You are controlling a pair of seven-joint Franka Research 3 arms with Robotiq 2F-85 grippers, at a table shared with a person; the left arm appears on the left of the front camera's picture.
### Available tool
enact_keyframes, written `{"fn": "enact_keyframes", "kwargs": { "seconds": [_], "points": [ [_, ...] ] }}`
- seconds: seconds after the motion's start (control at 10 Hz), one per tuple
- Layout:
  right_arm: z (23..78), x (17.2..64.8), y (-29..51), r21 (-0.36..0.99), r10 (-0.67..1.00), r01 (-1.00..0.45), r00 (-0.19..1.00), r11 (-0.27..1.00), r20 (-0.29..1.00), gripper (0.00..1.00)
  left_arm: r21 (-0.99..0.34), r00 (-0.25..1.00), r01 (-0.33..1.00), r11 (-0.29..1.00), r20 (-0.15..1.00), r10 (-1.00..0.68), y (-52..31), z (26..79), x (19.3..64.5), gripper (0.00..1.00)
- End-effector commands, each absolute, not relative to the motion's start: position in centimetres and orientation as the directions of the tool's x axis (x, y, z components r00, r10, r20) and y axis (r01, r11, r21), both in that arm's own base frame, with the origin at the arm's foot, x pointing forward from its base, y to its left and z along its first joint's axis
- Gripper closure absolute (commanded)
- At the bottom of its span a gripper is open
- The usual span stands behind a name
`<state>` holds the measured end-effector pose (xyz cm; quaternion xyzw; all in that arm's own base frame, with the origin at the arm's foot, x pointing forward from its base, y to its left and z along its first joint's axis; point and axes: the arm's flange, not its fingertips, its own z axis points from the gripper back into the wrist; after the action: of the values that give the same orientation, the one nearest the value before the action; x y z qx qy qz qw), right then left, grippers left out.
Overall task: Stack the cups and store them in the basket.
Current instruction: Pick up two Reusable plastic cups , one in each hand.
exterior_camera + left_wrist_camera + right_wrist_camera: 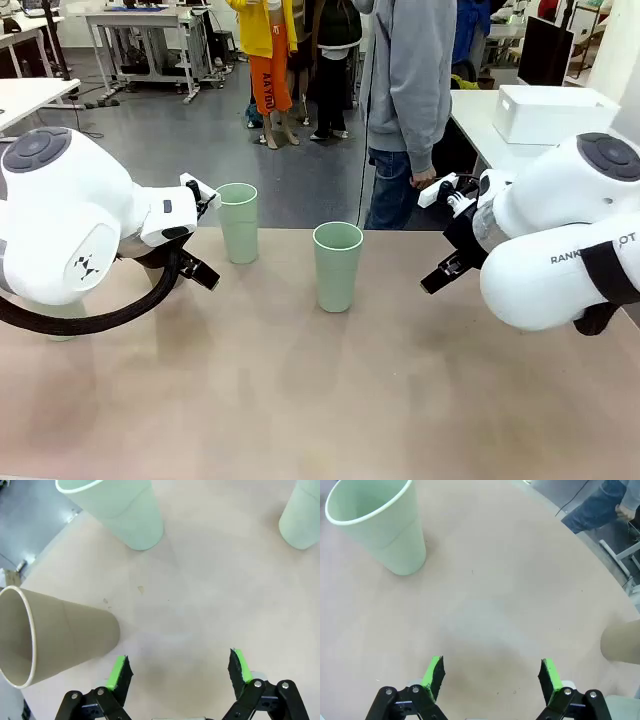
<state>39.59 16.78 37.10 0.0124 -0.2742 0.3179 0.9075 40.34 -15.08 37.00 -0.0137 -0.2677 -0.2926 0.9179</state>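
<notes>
Left gripper (177, 672) and right gripper (492, 672) both apart, empty; tan cup (60, 637) at tabletop (200, 605) edge, mouth partly out of frame.

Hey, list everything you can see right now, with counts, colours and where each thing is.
Mint cups: four, pale green, upright, two mid-table, one by each arm.
Tan cups: two, it seems, tan, one near each gripper.
Basket: one, white, on the side table at far right.
Table: one, beige.
Person: one, grey hoodie, far side.
Left gripper: open, over bare table.
Right gripper: open, over bare table.
</notes>
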Motion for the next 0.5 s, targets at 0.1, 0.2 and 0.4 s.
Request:
{"fn": "enact_keyframes", "kwargs": {
  "seconds": [0.1, 0.2, 0.4],
  "points": [
    [37.1, 39.59, 16.78, -0.152, 0.57, -0.584, 0.647, 0.797, 0.506, 0.0, 0.132, 0.685, 0.544, 0.828, 0.5, -0.53, -15.08, 37.01, 40.34, 0.0],
    [37.1, 39.59, 16.78, -0.152, 0.57, -0.584, 0.647, 0.797, 0.506, 0.0, 0.132, 0.685, 0.544, 0.828, 0.5, -0.53, -15.08, 37.01, 40.34, 0.0],
    [37.1, 39.59, 16.78, -0.152, 0.57, -0.584, 0.647, 0.797, 0.506, 0.0, 0.132, 0.685, 0.544, 0.828, 0.5, -0.53, -15.08, 37.01, 40.34, 0.0]
  ]
}}
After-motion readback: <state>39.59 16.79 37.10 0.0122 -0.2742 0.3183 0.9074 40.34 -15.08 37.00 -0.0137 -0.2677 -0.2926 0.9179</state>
